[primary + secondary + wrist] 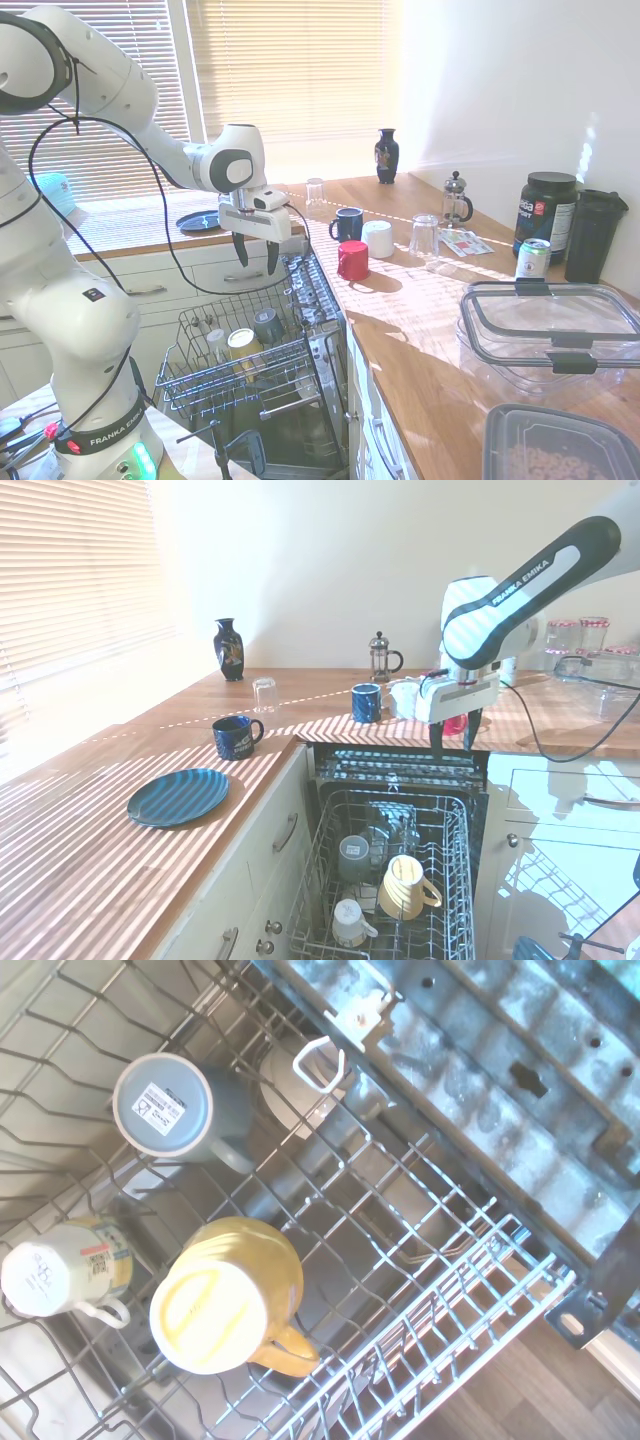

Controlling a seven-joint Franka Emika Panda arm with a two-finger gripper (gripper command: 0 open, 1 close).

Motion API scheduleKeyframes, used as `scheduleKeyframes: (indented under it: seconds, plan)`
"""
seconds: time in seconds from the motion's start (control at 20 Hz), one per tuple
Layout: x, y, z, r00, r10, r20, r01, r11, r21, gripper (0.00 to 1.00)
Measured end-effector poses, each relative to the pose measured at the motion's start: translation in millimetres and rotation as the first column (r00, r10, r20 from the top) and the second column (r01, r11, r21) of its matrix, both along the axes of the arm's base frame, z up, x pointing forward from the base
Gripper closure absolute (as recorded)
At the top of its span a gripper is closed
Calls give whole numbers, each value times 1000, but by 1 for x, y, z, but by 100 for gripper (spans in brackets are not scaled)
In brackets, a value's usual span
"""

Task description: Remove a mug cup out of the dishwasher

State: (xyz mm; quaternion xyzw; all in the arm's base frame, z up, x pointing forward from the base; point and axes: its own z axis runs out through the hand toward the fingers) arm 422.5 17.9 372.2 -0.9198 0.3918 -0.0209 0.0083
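Upside down in the pulled-out wire rack (pixel 455 880) of the open built-in dishwasher (pixel 330 360) sits the small slate grey-blue mug (pixel 353 857), base up with a white sticker on it in the wrist view (pixel 165 1108). It rests toward the rack's inner end, nearer the machine's cavity than its neighbours. Just beside the mug, further out along the rack, a yellow ribbed mug (pixel 405 887) lies base up, handle pointing away from the grey-blue one. Beyond that, nearest the rack's outer end, stands a small white printed cup (pixel 348 920). A clear glass (pixel 392 825) sits on the mug's other side.

Above the rack, well clear of the mug and over the rack's inner end, hangs the white arm's two-finger gripper (pixel 256 255), pointing straight down. Its dark fingers are spread apart and hold nothing.

The step in hand appears to be the approach. To do it well, the gripper should centre over the grey-blue mug, turn so one finger passes each side of the body clear of the handle and the yellow mug, descend between the wires, close firmly, then lift straight up.
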Motion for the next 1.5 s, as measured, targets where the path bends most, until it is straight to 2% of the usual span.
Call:
scheduleKeyframes:
  seconds: [0.15, 0.3, 0.45, 0.7, 1.0, 1.3, 1.5]
  plan:
    - [1, 3, 0, 1000, 14, 9, -14, 1000, -9, 0]
    - [1, 41, -5, 993, 116, 15, -115, 993, -40, 0]
    - [-2, 98, -17, 969, 245, 14, -242, 965, -97, 0]
    - [11, 152, -63, 928, 372, -24, -370, 914, -167, 0]
    - [49, 163, -130, 885, 455, -97, -465, 858, -217, 0]
    - [85, 158, -167, 856, 499, -135, -517, 822, -237, 0]
    - [92, 151, -204, 837, 521, -170, -548, 803, -235, 0]
